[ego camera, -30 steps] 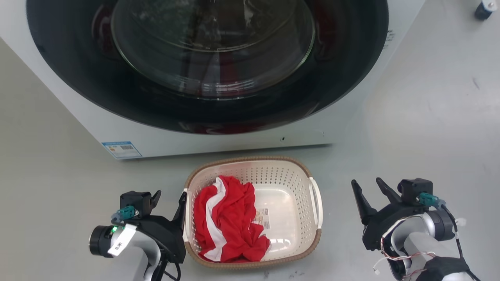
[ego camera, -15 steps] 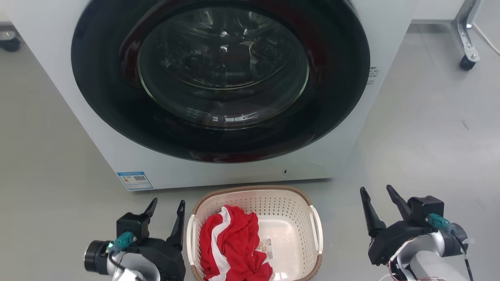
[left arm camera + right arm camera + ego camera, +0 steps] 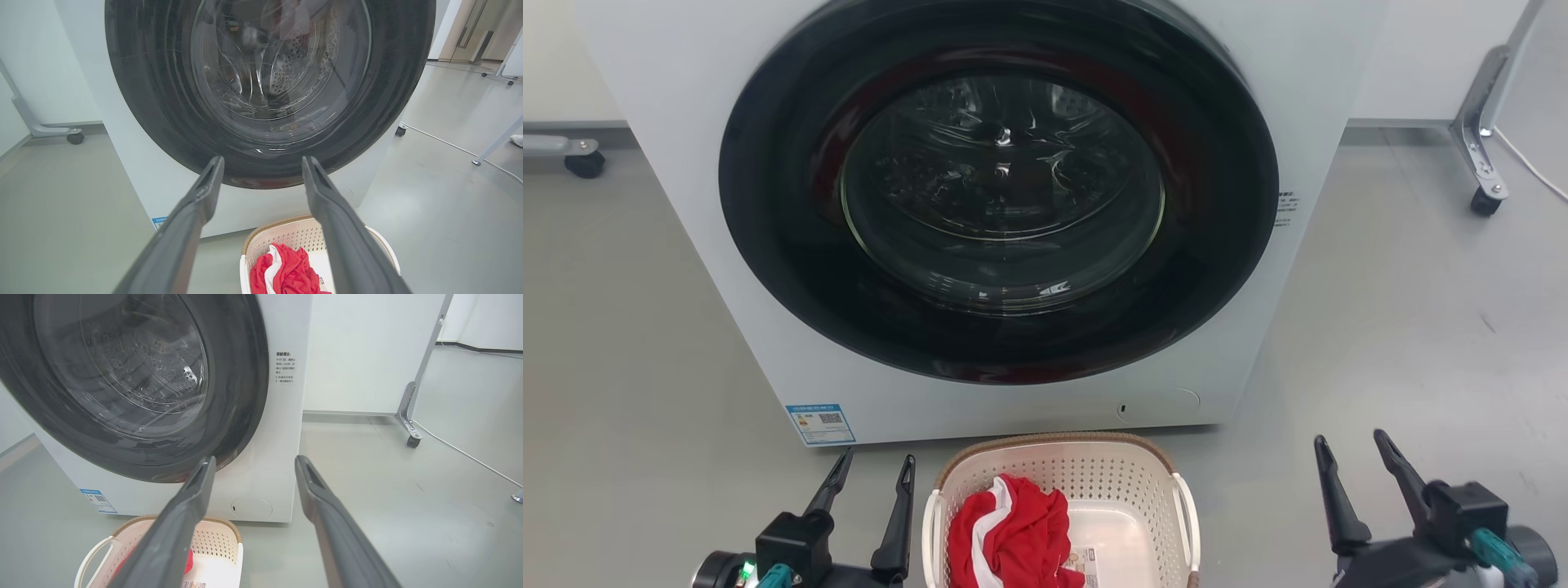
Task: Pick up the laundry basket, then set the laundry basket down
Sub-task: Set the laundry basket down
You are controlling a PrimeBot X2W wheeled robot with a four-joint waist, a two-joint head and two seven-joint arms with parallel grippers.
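Low down, laundry basket (image 3: pixel 1094 478) — red-and-white cloth (image 3: pixel 1009 535) inside; washing machine (image 3: pixel 996 196) behind

1. Laundry basket (image 3: pixel 1094 478): smooth cream perforated plastic; brown woven-look rim.
2. Cloth (image 3: pixel 1013 531) inside it: soft red-and-white fabric, matt.
3. Washing machine (image 3: pixel 1303 82): smooth white panel; glossy dark door ring round clear glass.
4. Sticker (image 3: pixel 821 423) at its 7 o'clock: printed paper-like label.
5. Floor (image 3: pixel 1421 327): smooth grey, faint sheen.
6. Left gripper (image 3: pixel 878 456) and right gripper (image 3: pixel 1349 438): matt dark fingers.

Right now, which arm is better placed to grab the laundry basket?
Probably left: the left gripper, jaws open, sits right beside the laundry basket; the right gripper, also open, stands farther off.
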